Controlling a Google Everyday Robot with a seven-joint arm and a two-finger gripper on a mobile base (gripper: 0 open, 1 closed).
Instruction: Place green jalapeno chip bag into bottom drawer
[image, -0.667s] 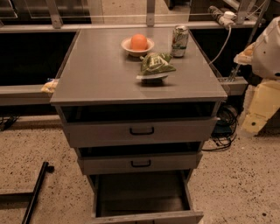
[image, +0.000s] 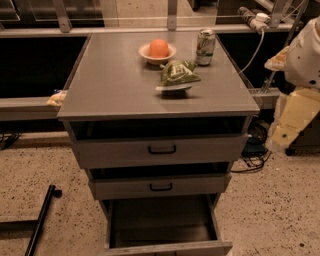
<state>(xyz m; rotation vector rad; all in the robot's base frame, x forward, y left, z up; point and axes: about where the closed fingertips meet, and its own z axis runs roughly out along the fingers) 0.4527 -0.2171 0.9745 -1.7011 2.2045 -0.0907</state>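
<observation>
Pre-grasp: bag on the cabinet top, bottom drawer open, arm off at frame right.

Shiny olive-green jalapeno chip bag (image: 177, 75) lies upper centre of the flat grey metal cabinet top (image: 115, 80), just below the pale bowl (image: 145, 51) holding an orange (image: 158, 47), and left of and below the green-and-silver soda can (image: 205, 46). Deep plain-fronted grey bottom drawer (image: 165, 248) is pulled out at bottom centre, nothing visible inside. The two shallower drawers with black handles (image: 162, 150) sit slightly open above it. The white-and-cream arm's gripper (image: 282, 135) hangs at right mid-frame, beside the cabinet and well apart from the bag; it's open. Judgement: the pick isn't started. Next move needs a reach up and left over the top, then a descent onto the bag clear of bowl and can.
</observation>
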